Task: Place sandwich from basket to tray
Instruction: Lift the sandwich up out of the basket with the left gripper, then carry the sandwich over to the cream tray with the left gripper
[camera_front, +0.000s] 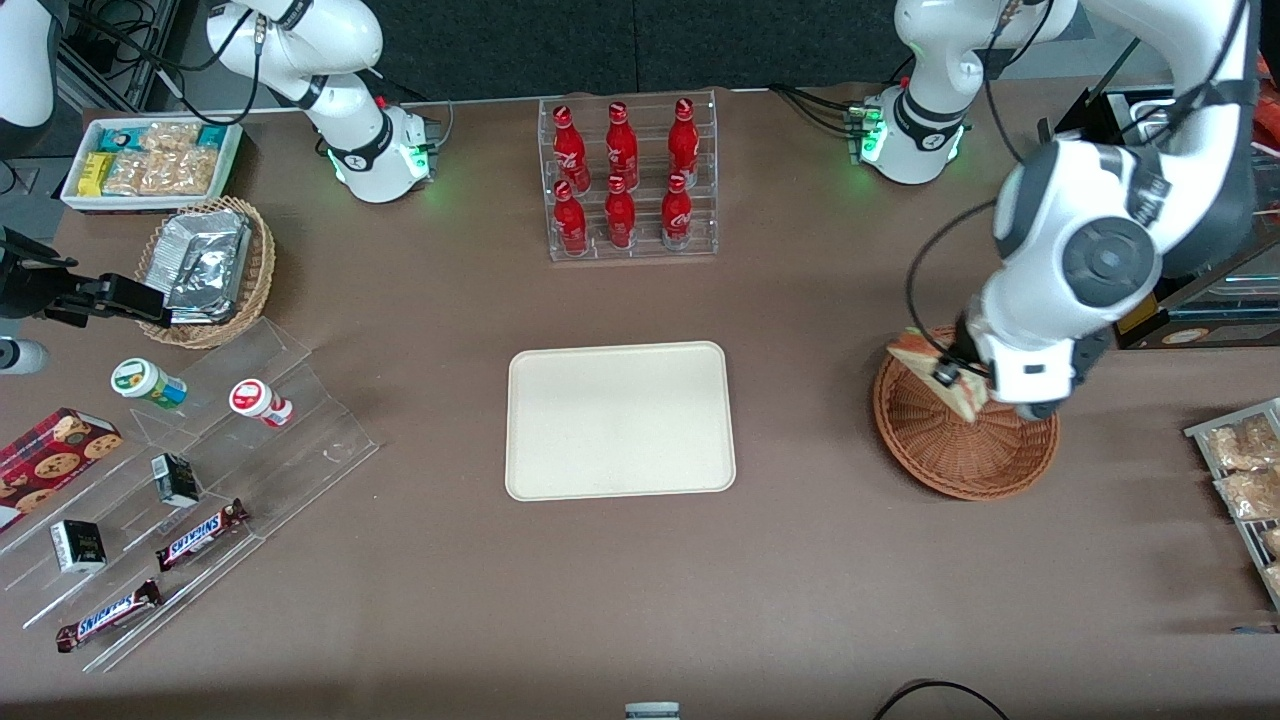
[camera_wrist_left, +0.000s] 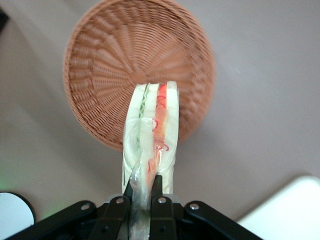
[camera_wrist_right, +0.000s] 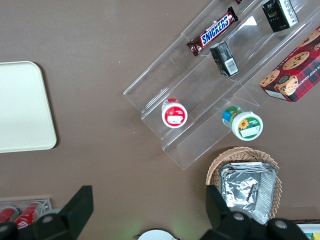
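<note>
In your front view, the sandwich shows at right of centre as a pale wedge with a tan upper face, held above the reddish-brown woven basket, over the rim farthest from the camera. The tool is clamped on it, under the white wrist of the working arm. The cream tray lies bare in the middle of the frame, well apart from the basket on the brown table. You can read "SNICKERS" on two bars on the clear stepped stand at lower left, and the red bottles in the clear rack at top centre carry white script too small to read. In the left wrist view, the sandwich stands on edge, showing white bread with an orange-red layer and a thin green one under a clear wrap; the black fingers pinch its near end, and the basket sits beneath it. A pale corner of the tray also shows. In the right wrist view, you see the tray's edge at left and a "SNICKERS" bar near the top.
</note>
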